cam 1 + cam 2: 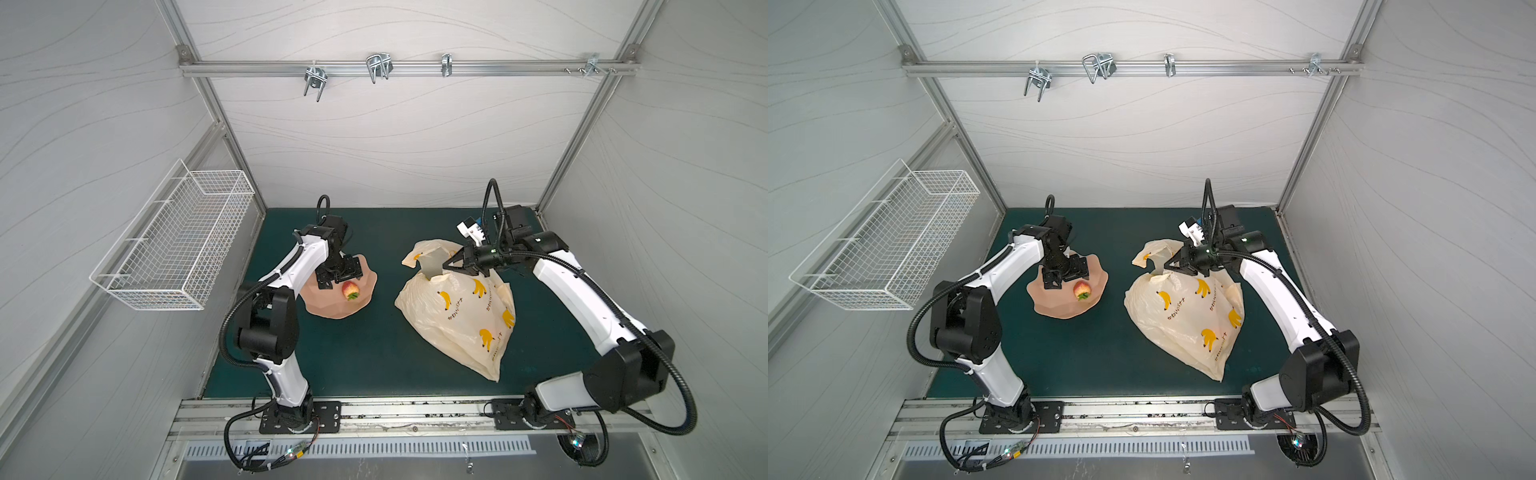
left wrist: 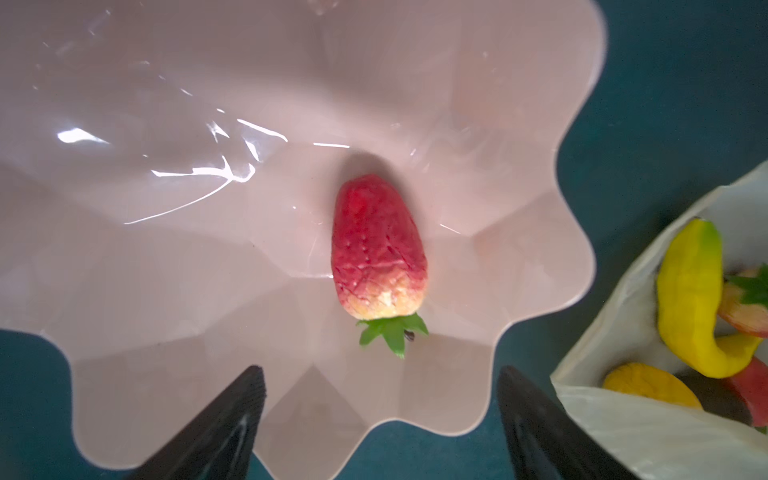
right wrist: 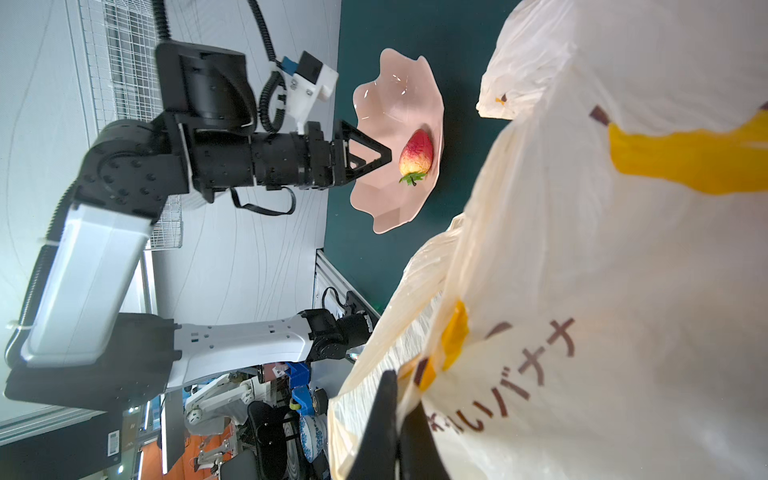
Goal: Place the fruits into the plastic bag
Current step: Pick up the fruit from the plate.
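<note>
My left gripper (image 2: 380,370) hangs spread over the pink scalloped plate (image 2: 166,270). The strawberry (image 2: 378,249) lies unheld on that plate just ahead of it, with its long axis running straight out between the jaws (green cap nearest them), so I judge they would close across its narrow width. The left arm is plainly nearer. My right gripper (image 1: 446,266) is pinched on the plastic bag (image 1: 457,328) at its rim, lifting the mouth; a banana (image 2: 690,299) lies inside.
</note>
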Motion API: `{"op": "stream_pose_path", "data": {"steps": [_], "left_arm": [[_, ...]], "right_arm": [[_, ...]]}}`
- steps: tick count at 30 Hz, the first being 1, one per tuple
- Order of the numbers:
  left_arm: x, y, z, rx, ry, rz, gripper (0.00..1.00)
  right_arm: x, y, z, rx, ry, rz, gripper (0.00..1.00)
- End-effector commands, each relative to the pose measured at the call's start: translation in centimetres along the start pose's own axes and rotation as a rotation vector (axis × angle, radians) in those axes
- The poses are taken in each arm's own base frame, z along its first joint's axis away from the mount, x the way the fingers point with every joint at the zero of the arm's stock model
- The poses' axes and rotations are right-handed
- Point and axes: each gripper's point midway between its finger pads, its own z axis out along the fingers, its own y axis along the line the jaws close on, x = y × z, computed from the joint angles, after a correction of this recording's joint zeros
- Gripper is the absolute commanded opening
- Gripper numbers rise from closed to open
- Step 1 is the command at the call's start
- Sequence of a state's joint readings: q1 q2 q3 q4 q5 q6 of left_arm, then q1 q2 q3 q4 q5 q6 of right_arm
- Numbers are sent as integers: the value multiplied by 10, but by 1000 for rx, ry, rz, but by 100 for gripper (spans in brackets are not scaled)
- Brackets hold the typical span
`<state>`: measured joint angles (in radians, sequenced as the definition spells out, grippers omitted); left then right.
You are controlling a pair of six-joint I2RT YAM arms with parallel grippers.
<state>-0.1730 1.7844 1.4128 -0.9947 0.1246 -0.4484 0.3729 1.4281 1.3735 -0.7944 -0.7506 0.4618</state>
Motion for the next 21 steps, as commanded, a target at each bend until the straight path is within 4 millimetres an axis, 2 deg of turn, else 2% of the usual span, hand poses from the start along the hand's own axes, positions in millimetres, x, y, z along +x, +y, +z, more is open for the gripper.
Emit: {"op": "stream_pose_path", "data": {"steps": [1,6,13,19,21], "left_arm": [[-7,-5,13,55,14,-52,89],[-9,-4,36,84,50,-109,88],[-9,-8,54,113,82,-131,83],[-3,-6,63,116,108,-137,66],[-3,-5,61,118,107,-133,57]], "right_arm": [[1,6,-3,-2,3,-25,0],[0,7,-3,-5,-1,-26,0],[-2,8,-3,-9,-2,-27,0],[-2,7,-3,-8,-1,-24,0],[-2,8,-3,-9,-2,-29,0]]}}
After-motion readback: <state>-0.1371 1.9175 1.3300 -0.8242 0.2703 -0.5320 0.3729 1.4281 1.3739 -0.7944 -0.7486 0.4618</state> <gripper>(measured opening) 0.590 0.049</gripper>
